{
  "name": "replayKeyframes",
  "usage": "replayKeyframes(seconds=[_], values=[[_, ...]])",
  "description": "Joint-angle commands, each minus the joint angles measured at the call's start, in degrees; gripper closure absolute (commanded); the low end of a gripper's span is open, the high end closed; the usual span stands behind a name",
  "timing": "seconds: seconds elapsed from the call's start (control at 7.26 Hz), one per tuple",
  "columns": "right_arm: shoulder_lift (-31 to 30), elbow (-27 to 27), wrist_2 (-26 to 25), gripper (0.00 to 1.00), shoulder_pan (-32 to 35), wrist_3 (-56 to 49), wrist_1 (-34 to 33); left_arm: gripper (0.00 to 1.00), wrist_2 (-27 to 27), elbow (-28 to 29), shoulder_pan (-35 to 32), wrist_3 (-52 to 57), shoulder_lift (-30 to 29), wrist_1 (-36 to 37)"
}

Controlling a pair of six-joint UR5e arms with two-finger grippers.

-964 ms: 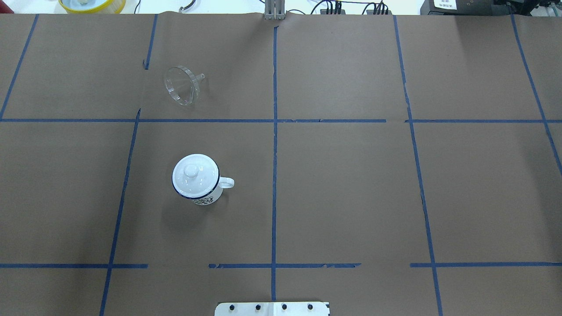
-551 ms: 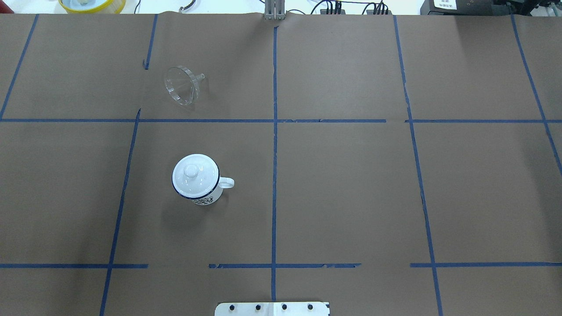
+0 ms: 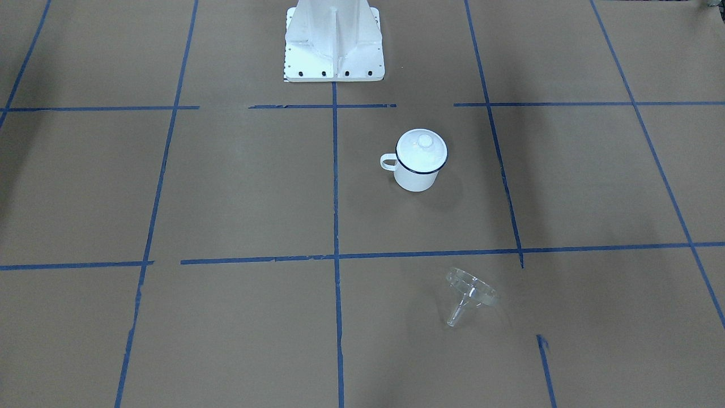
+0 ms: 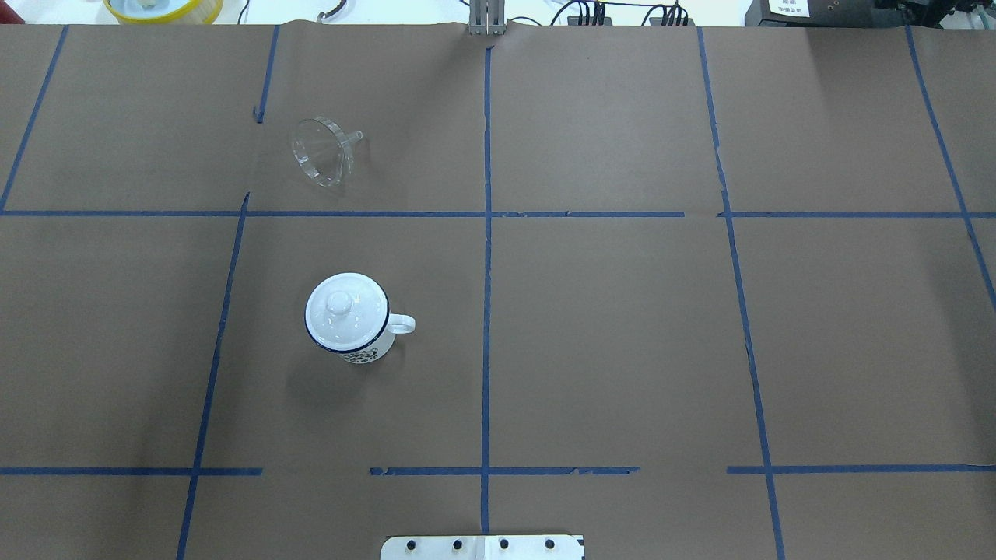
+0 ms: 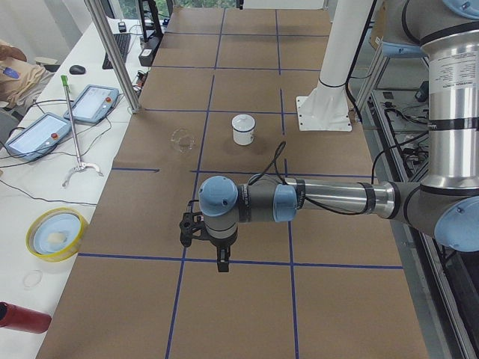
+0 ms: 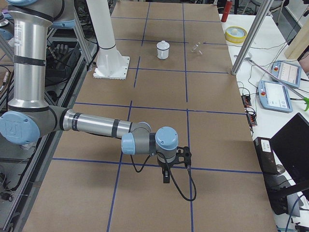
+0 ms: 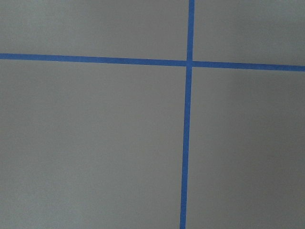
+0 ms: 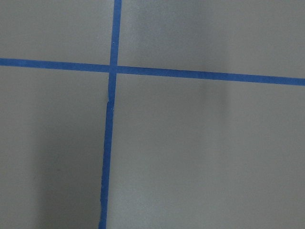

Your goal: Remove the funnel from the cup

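The clear funnel [image 4: 320, 152] lies on its side on the brown table cover, far left, apart from the cup; it also shows in the front view [image 3: 469, 292]. The white cup [image 4: 364, 355] with a dark blue rim stands upright nearer the robot [image 3: 416, 178], handle towards the centre line, with a white domed lid [image 4: 342, 307] on top. My left gripper [image 5: 221, 263] hangs over bare table at the left end, far from both. My right gripper [image 6: 166, 176] hangs over the right end. I cannot tell whether either is open or shut. Both wrist views show only brown cover and blue tape.
The robot's base plate [image 4: 482, 547] sits at the near table edge. A yellow bowl [image 4: 163, 8] and cables lie beyond the far edge. A metal post [image 5: 112, 56] and teach pendants [image 5: 37, 134] stand on the operators' side. Blue tape lines grid the cover.
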Motion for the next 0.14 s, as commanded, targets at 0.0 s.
replayKeyframes(seconds=[0.0], values=[[0.0, 0.0, -0.08, 0.0, 0.0, 0.0, 0.0, 0.0, -0.11, 0.02, 0.0, -0.05, -0.44, 0.13]])
